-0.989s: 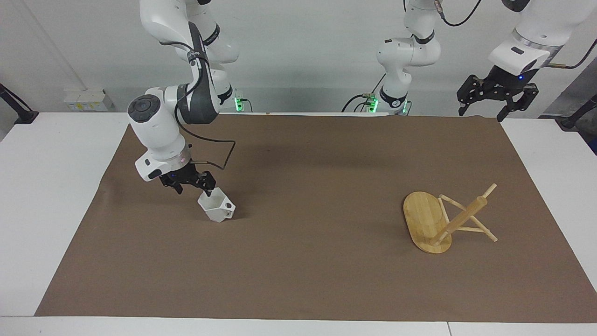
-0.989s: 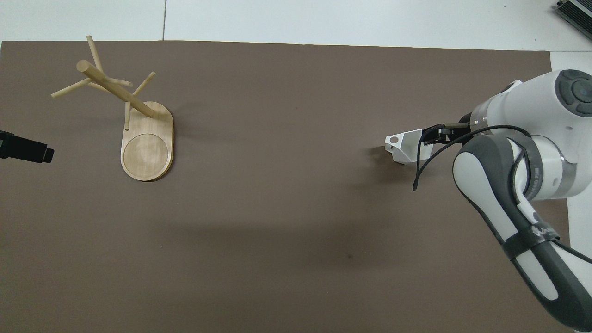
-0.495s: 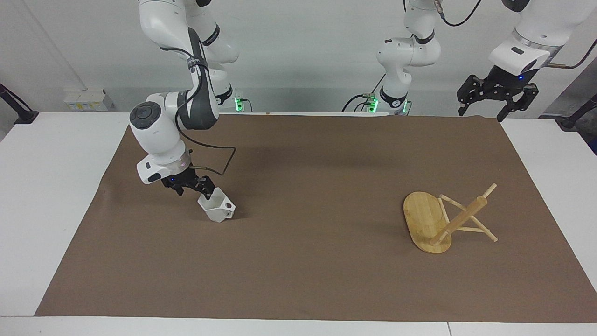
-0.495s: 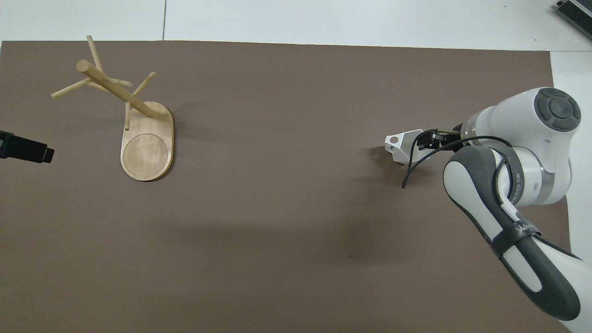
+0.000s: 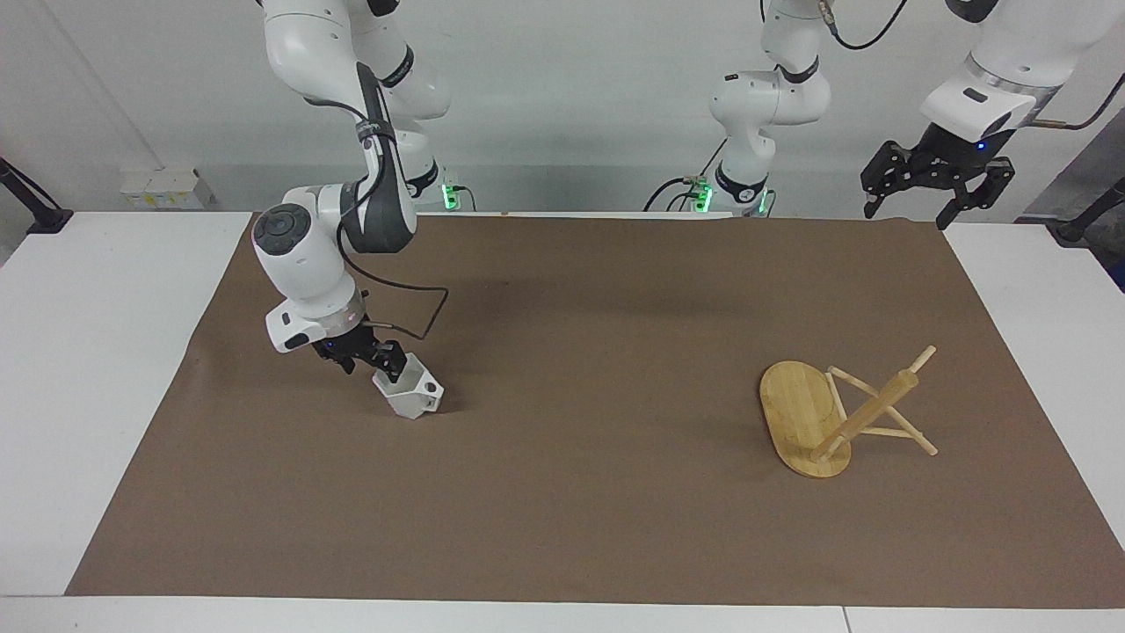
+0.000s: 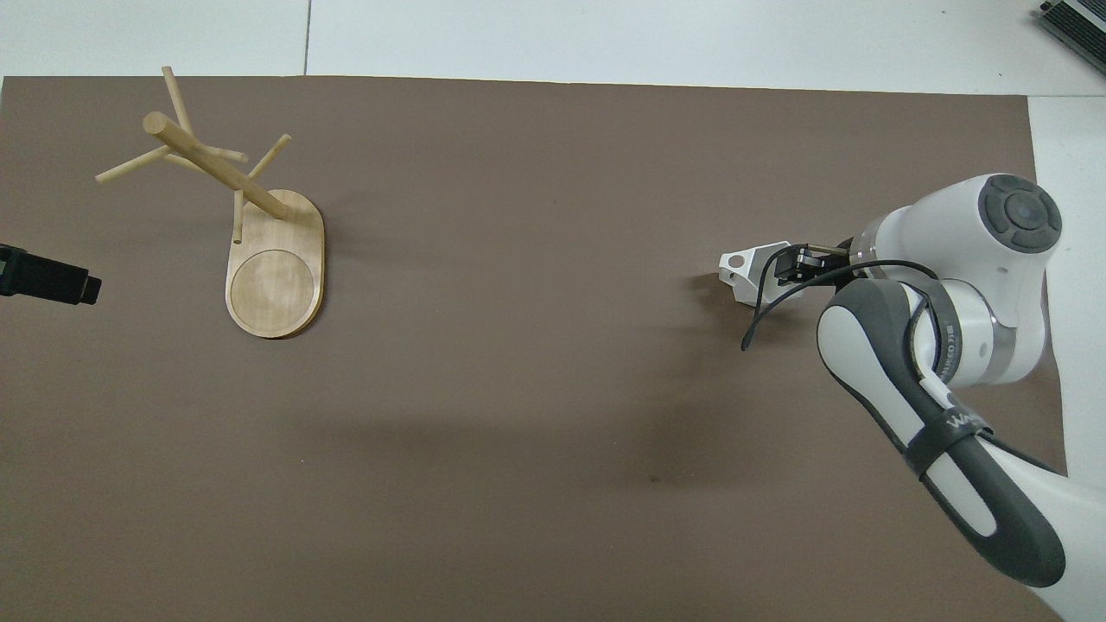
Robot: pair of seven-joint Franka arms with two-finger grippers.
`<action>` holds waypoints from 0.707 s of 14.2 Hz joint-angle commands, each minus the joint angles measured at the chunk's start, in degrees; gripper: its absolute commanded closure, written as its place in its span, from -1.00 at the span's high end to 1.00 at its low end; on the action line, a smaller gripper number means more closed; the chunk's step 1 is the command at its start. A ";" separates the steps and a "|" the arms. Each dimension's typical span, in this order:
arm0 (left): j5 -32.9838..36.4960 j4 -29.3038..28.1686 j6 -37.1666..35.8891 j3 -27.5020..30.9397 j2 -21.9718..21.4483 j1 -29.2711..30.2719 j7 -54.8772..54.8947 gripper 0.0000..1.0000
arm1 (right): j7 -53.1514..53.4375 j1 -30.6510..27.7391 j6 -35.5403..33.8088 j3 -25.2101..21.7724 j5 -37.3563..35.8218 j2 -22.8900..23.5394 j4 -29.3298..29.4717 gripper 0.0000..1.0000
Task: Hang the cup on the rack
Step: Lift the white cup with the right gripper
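The white faceted cup point(image 5: 411, 391) point(image 6: 753, 272) rests tilted on the brown mat toward the right arm's end of the table. Its handle with the round hole points toward the rack. My right gripper point(image 5: 380, 362) point(image 6: 791, 263) is down at the cup's rim, on the side away from the handle. The bamboo rack point(image 5: 870, 413) point(image 6: 216, 168) stands on its oval base point(image 5: 795, 409) point(image 6: 275, 276) toward the left arm's end, with nothing on its pegs. My left gripper point(image 5: 936, 180) point(image 6: 43, 281) waits open, raised above the mat's corner at that end.
A brown mat point(image 5: 598, 492) covers most of the white table point(image 5: 97, 352). The right arm's black cable point(image 5: 426, 308) loops just above the cup. Nothing else lies on the mat between cup and rack.
The right arm's wrist has swung in toward the cup and the gripper has settled closer onto its rim. The cup, the rack and the left arm have not moved.
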 commanded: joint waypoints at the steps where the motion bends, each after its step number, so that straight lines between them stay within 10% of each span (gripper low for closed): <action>1: 0.28 -1.60 -0.23 0.19 -1.45 -0.01 -0.42 1.00 | 1.10 -0.16 0.77 0.39 0.80 -0.29 -0.74 0.22; 10: 0.28 -1.60 -0.23 0.10 -1.54 -0.01 -0.42 1.00 | 1.10 0.54 0.41 0.65 0.89 -0.29 -0.57 -0.80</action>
